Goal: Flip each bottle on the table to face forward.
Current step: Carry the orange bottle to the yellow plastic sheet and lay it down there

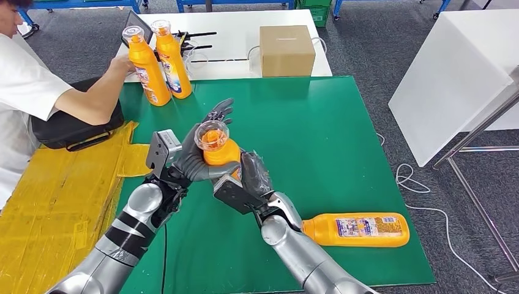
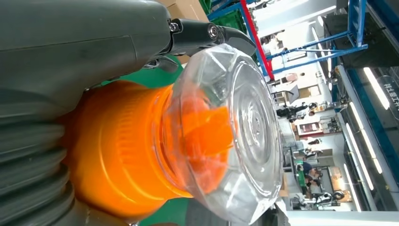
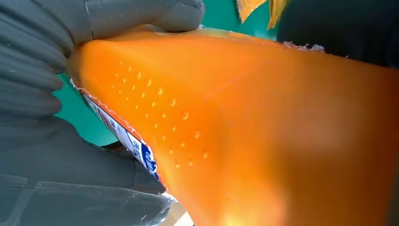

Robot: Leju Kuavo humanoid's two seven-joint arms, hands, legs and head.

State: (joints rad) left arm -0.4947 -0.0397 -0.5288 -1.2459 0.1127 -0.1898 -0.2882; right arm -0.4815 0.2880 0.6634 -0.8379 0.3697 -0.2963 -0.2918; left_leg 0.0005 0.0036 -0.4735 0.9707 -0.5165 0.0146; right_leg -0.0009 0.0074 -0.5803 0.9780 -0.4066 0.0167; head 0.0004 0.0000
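Note:
An orange bottle (image 1: 220, 152) with a clear cap (image 1: 212, 135) stands upright above the green mat (image 1: 318, 122), held in my right hand. My left hand (image 1: 194, 153) is open around its neck and shoulder; the left wrist view shows the cap (image 2: 235, 132) and orange neck (image 2: 122, 150) up close. My right hand (image 1: 254, 177) grips the lower body, whose orange side (image 3: 263, 132) and label edge (image 3: 127, 141) appear in the right wrist view. A second orange bottle (image 1: 358, 229) lies on its side at the mat's near right, label up. Two more bottles (image 1: 147, 67) (image 1: 171, 58) stand upright at the far left corner.
A person in a white shirt (image 1: 24, 86) at the left touches the standing bottles with one hand (image 1: 122, 64). A cardboard box (image 1: 286, 50) sits on the white table behind the mat. Yellow wrapping (image 1: 55, 196) and a black bag (image 1: 67, 131) lie left; a white table (image 1: 453, 79) stands right.

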